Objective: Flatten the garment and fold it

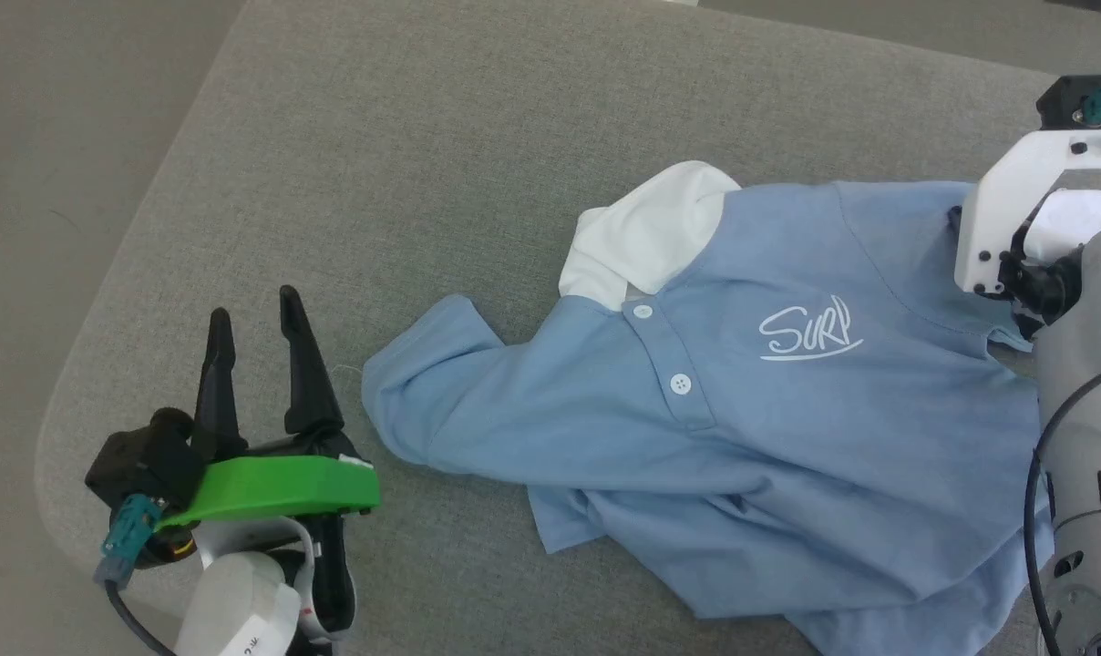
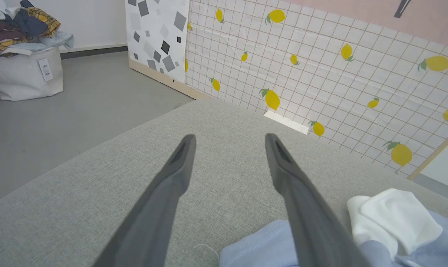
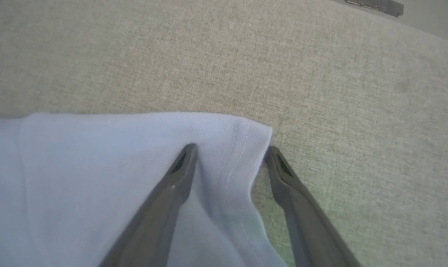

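The garment lies rumpled, logo up, toward the right side of the grey cushion. The left gripper sits by the near-left corner with its fingers spread wide and empty, just beside a sleeve. The right gripper is also spread wide, straddling a stitched blue hem corner.

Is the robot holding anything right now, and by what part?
Nothing is held. The left gripper hangs open beside the garment; the right gripper, also open, straddles its hemmed corner.
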